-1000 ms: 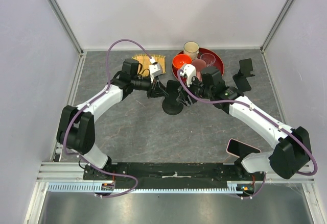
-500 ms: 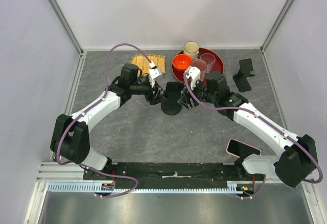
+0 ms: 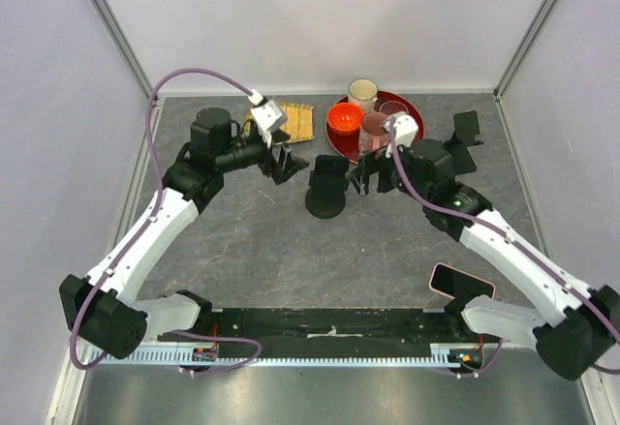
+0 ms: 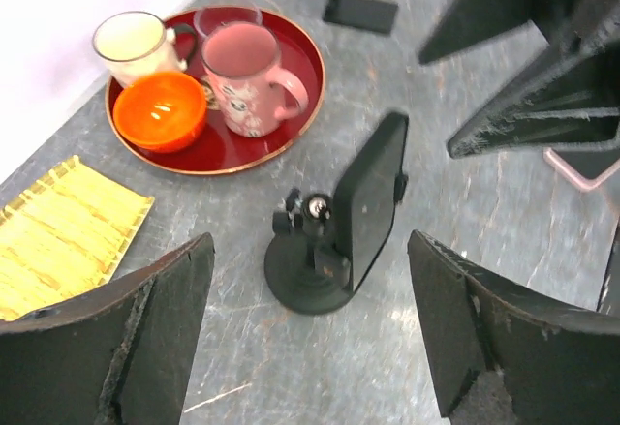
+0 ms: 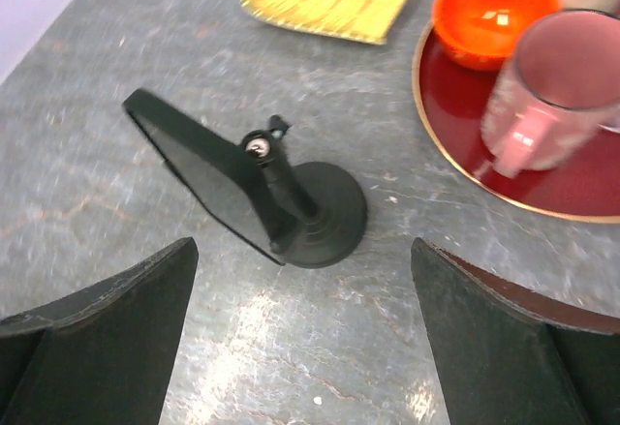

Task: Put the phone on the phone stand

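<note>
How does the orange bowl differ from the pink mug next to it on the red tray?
The orange bowl is low and wide, while the pink mug is taller and narrower. The mug has a handle and a printed picture on its side, and the bowl has neither. Both stand upright, open side up, on the red tray.

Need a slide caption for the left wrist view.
Empty phone stand, framed by the open left hand, red tray behind.
</note>
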Motion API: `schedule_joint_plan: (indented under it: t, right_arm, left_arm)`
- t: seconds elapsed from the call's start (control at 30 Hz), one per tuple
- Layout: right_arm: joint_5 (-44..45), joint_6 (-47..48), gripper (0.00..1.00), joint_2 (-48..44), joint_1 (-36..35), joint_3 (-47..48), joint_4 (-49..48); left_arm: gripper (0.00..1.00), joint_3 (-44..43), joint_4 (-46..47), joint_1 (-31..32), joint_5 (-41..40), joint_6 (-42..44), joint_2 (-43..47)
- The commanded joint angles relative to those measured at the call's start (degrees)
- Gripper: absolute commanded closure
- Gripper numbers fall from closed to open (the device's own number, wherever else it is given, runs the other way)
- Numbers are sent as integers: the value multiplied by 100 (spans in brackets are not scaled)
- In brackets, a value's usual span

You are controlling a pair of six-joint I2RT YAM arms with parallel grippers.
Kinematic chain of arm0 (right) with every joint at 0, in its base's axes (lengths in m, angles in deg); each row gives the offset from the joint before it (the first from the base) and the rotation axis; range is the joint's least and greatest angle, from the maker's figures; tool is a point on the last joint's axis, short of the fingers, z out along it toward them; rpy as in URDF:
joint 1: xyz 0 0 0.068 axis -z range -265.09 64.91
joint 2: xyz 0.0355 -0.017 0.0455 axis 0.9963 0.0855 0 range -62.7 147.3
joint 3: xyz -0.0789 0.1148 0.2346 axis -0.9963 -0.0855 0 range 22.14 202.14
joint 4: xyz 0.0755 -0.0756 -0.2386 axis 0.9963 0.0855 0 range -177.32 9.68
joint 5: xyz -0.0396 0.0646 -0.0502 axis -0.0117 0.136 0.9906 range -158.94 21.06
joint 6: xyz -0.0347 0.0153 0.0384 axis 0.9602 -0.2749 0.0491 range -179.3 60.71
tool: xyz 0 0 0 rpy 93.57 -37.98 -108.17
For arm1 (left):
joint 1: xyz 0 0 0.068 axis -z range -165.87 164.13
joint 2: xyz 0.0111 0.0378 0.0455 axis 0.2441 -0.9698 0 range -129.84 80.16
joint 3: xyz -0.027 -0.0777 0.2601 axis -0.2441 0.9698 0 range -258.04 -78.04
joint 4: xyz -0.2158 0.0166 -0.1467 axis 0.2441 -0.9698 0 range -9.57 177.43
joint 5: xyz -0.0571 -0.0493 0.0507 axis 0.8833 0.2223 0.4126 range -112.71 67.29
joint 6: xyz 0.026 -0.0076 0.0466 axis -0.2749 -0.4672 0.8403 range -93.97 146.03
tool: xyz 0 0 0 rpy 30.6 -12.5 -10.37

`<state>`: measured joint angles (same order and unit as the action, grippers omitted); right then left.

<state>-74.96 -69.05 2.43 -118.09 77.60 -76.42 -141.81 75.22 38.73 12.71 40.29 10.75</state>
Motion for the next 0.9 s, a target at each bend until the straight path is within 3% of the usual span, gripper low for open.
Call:
schedule_joint_plan:
  t: [0.0,0.07,0.17,0.2,0.4,0.7,0.87]
  right_arm:
    - [1776,-1123,1,-754,21,-184,132]
    - [2191,-1186,2,-991,12,-211,211]
    - [2570,-1213,2,-1168,21,-264,203]
    - [2623,-1213,2,-1195,12,-307,211]
    - [2799,-1020,2,-1370,21,-431,229]
    - [3001,-738,2,-1678,21,-651,229]
    - [3063,-703,2,-1880,21,-712,220]
  left_arm:
    - [8,-820,-483,80,-1122,-1765,-169]
    - [7,-787,-616,159,-1579,-2633,-82]
    - [6,-707,-809,676,-2397,-3068,-3]
    - [5,-786,-1036,1069,-3182,-3183,-11]
    - [4,-559,-1065,2195,-5566,-3993,24]
    - [2,-1084,-853,3225,-6985,-3580,-793]
    - [2,-1489,-1020,3490,-7532,-3685,-1373]
